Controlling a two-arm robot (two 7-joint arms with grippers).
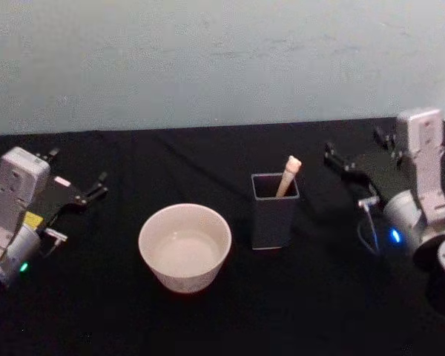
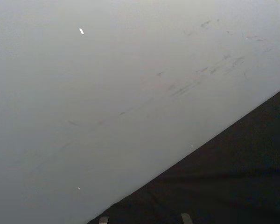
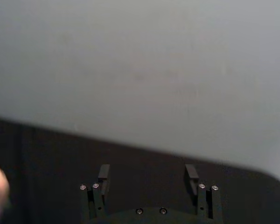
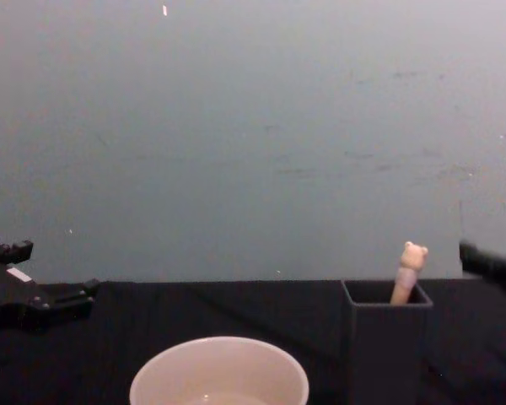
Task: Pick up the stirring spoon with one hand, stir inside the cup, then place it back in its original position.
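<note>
The stirring spoon [image 1: 288, 176] stands in the dark grey holder [image 1: 274, 215], which sits at the centre of the black table [image 1: 208, 311], slightly right of the middle. The spoon's peach-pink handle leans toward the holder's right far corner, and its bear-head tip [image 4: 414, 253] rises above the holder rim in the chest view. The stem and bowl are hidden inside the holder.

The cup [image 1: 185, 247] stands just left of the holder and slightly nearer, apart from it. It is upright, and pale inside.

The right gripper [image 1: 340, 160] moves above the right side of the table, to the right of the holder and well apart from the spoon. Its fingers [image 3: 104, 173] stand parted with nothing between them, as the right wrist view shows. The fingertips point left across the table, toward the holder side.

The left gripper [image 1: 95, 190] is held above the left side of the table, to the left of the cup and apart from it. Its jaws stand open and hold nothing. Its silver-grey arm [image 1: 13, 200] lies at the left edge.
</note>
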